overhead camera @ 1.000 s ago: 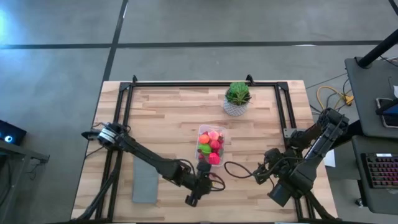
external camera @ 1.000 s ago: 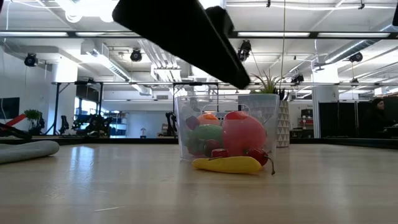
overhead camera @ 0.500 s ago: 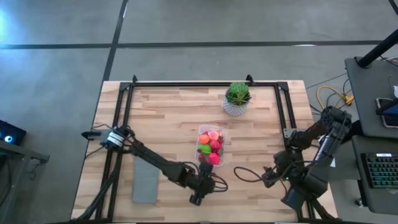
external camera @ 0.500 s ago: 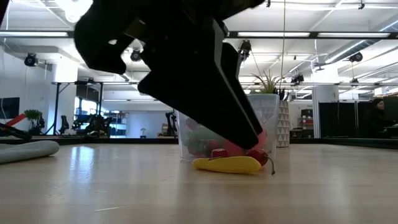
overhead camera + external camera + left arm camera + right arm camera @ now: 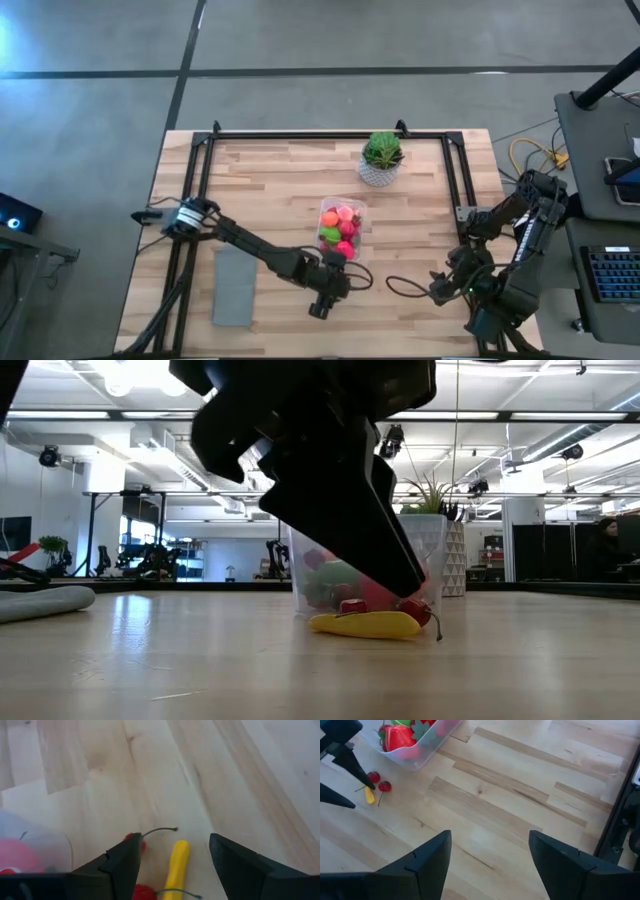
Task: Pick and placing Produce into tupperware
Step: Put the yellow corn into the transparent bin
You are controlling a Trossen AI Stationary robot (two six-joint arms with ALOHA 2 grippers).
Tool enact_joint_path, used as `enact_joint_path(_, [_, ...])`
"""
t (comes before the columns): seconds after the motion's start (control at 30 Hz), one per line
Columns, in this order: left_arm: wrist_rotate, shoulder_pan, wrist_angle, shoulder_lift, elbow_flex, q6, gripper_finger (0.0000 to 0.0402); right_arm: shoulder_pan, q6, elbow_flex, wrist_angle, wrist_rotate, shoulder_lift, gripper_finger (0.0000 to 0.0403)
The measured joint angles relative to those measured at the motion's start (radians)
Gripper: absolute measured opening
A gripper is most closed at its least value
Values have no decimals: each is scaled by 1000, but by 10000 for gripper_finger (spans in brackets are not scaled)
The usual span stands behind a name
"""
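Note:
The clear tupperware (image 5: 340, 232) stands mid-table with red, pink, orange and green produce in it. Outside, against its near side, a yellow piece (image 5: 176, 865) and two red cherries (image 5: 136, 843) lie on the wood. My left gripper (image 5: 175, 845) is open and slants down over them, one finger on each side of the yellow piece, touching nothing. In the low view it (image 5: 400, 575) stands in front of the tub, just above the yellow piece (image 5: 365, 624). My right gripper (image 5: 490, 850) hangs open over bare wood near the right edge (image 5: 447, 290).
A green potted plant (image 5: 382, 155) stands at the far side, beyond the tub. A flat grey rectangle (image 5: 233, 285) lies near the left front. A black frame (image 5: 455, 165) borders the table. Bare wood lies between the tub and my right arm.
My left gripper has moved toward the table's right edge and down, nearing the yellow piece and cherries beside the tub. My right arm has swung away from the tub toward the near right corner. The tub has moved slightly toward the far side.

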Motion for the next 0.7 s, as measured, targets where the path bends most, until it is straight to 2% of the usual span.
enact_joint_path(0.2, [5,10,-35,0,4,0,219,0,0,-2,0,-2,0,258])
enact_joint_path(0.47, [20,-31,-71,-3,24,-6,219,0,0,-8,1,-2,0,258])
enact_joint_path(0.57, [-6,-32,-122,-4,21,-6,219,0,0,-15,1,-3,0,258])
enact_joint_path(0.7, [-101,-31,-214,-4,29,-4,219,0,17,-25,0,-3,0,258])
